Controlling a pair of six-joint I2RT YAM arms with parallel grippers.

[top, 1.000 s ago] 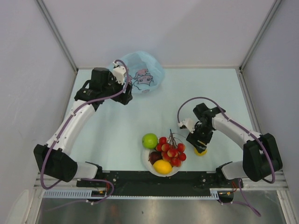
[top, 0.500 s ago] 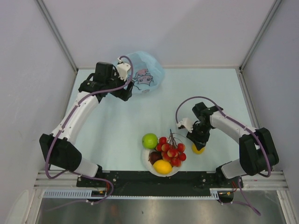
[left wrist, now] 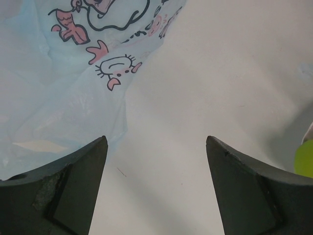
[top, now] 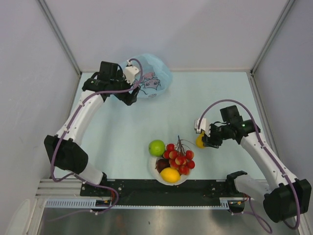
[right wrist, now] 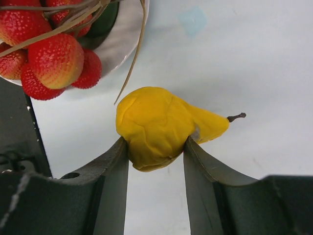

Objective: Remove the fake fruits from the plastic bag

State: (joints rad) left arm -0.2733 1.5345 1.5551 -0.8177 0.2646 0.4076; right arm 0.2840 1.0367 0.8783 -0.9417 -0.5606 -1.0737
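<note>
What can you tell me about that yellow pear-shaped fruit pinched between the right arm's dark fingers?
The yellow pear-shaped plastic fruit looks smooth and slightly dented, its wide round end tapering to a neck with a short brown stem. It lies sideways, the wide end clamped between the right gripper's dark fingers. The white bowl of red fruit sits close beside it; the yellow fruit is held clear of the table.

One each: bag (top: 151,81), bowl (right wrist: 124,36), apple (top: 156,147), lemon (top: 170,175), pear (right wrist: 156,127), grapes (top: 180,156).
</note>
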